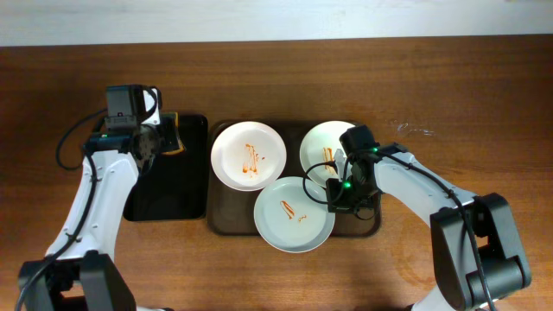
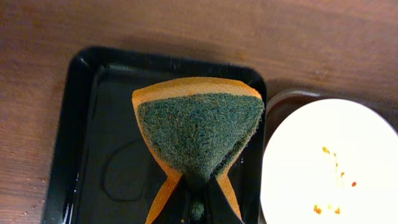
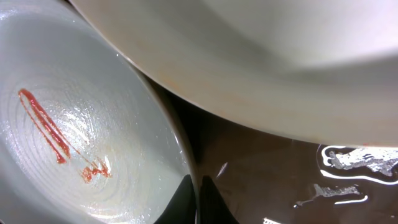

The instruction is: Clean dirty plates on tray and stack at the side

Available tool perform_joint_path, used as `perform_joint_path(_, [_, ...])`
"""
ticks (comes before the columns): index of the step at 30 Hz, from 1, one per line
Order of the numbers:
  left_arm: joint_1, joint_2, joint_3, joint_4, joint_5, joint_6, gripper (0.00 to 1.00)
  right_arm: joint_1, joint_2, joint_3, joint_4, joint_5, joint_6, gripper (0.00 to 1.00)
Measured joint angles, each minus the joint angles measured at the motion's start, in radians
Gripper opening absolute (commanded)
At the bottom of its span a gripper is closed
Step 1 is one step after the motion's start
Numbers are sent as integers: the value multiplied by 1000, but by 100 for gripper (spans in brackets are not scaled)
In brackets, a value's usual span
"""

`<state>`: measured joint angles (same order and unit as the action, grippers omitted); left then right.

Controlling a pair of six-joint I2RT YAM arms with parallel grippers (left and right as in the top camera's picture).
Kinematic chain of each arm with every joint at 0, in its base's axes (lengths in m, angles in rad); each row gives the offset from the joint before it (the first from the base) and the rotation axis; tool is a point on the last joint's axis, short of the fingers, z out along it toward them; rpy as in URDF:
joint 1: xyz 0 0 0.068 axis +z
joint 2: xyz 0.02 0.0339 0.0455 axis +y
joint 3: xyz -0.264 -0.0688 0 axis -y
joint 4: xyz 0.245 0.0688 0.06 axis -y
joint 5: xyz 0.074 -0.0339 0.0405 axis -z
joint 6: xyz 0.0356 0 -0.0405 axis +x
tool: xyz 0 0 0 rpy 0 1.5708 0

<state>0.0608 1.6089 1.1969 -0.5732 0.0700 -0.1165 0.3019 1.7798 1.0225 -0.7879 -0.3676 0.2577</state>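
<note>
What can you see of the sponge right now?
The sponge is orange-yellow foam with a dark green scouring face turned to the left wrist camera. The left gripper pinches it across its middle, squeezing it into a fan shape that widens away from the fingers. It hangs over the small black tray, beside a sauce-speckled plate. It is not touching the tray floor.

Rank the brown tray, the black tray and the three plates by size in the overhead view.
1. Brown tray, largest.
2. Black tray, narrower.
3. The left plate, front plate and right plate look alike, so no ranking; the right arm covers part of the right plate.
</note>
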Motion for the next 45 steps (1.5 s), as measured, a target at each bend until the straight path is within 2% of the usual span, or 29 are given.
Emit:
perform_joint_path(4, [-3,-38,0,45,-5,0,0,0,0,0,0,0,1,4])
perform_joint_path(10, [-3,-193,0,82,-30,0,0,0,0,0,0,0,0,4])
perform_joint_path(20, [-3,-195,0,66,-30,-5,0,0,0,0,0,0,2,4])
perform_joint_path(22, [-3,-177,0,10,-31,-16,0,0,0,0,0,0,1,4])
perform_joint_path(26, [-3,-10,-8,-76,-6,-68,0,0,0,0,0,0,1,4])
perform_joint_path(29, [-3,92,-21,-80,87,-71,0,0,0,0,0,0,1,4])
perform_joint_path(33, [-23,98,-23,-71,134,-54,0,0,0,0,0,0,2,4])
perform_joint_path(36, [-105,98,-23,-56,174,6,0,0,0,0,0,0,1,4])
perform_joint_path(41, [-320,98,-23,-111,360,75,0,0,0,0,0,0,1,4])
perform_joint_path(45, [-441,98,-23,-118,437,-55,0,0,0,0,0,0,2,4])
